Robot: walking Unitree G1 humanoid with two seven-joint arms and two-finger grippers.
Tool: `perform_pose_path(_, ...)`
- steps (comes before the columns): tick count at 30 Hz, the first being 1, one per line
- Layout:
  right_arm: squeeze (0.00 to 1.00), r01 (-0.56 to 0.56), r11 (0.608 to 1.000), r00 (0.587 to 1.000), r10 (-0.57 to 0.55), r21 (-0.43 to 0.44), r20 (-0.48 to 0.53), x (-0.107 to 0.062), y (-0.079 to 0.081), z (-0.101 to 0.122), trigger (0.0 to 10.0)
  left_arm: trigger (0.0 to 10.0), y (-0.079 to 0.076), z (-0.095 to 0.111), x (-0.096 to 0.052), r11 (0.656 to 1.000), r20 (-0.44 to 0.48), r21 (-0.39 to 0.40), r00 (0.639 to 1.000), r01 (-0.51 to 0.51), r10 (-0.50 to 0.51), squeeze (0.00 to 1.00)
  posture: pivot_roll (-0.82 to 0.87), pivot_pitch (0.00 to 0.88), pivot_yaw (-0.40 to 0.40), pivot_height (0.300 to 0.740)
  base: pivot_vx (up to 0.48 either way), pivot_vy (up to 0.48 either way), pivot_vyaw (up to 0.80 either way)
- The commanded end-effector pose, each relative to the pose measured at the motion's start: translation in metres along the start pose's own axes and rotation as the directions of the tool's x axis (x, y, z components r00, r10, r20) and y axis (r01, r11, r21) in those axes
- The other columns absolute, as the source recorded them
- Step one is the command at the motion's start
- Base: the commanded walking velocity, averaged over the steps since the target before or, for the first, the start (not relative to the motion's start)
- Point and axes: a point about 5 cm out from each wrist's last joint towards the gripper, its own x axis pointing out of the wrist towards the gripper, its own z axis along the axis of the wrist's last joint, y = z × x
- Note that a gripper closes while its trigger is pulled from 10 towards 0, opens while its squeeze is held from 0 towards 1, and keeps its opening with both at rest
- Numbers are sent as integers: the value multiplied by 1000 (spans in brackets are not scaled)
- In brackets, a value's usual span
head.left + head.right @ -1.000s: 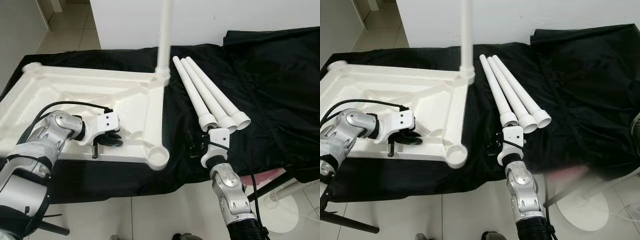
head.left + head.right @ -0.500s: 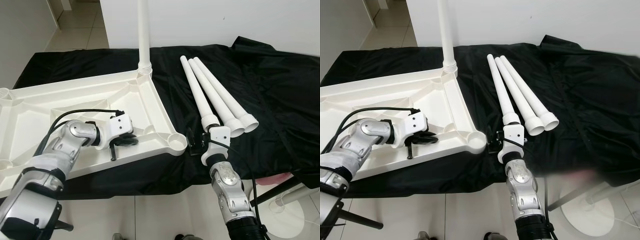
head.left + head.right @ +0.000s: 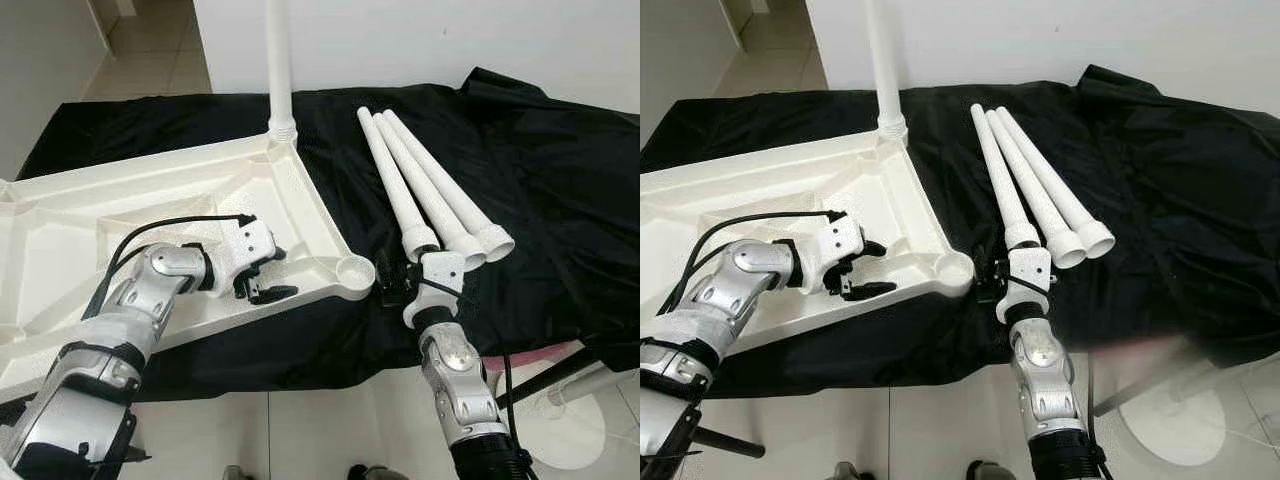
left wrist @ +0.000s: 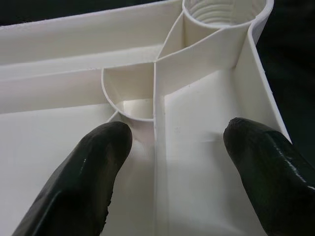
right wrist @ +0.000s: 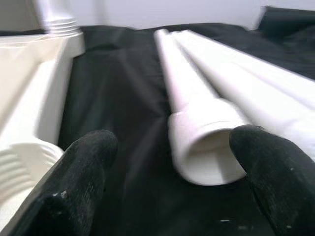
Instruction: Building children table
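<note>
Now the upturned white tabletop [image 3: 120,215] has swung round on the black-draped surface [image 3: 560,190], so its free corner socket [image 3: 355,272] sits closer to the three loose legs [image 3: 440,200] than a second ago. One leg [image 3: 277,60] stands screwed into the far corner. The left claw [image 3: 262,280] has let go and hangs open over the near rim, holding nothing. The right claw [image 3: 393,285], open and empty, waits at the leg ends; fitting the next leg looks imminent.
</note>
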Motion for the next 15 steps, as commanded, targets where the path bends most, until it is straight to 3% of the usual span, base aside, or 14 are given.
perform_pose_path(1,0,23,1000,1000,-22,-6,12,-1,-3,1,10000,10000,16,16,-9,985,89,-7,981,-174,174,0,-80,104,35,740,0,0,0)
perform_pose_path(4,0,47,999,999,-47,-9,23,-4,-5,2,10000,10000,16,18,-12,983,108,-32,977,-182,185,0,-81,105,29,740,0,0,0)
perform_pose_path(8,0,59,998,998,-59,-20,15,-10,-6,0,10000,10000,18,21,-20,980,99,7,975,-200,198,0,-80,106,21,740,0,0,0)
perform_pose_path(15,0,51,998,999,-51,-27,4,-8,-5,-2,10000,10000,17,11,-21,987,-44,15,986,-162,162,0,-81,108,14,740,0,0,0)
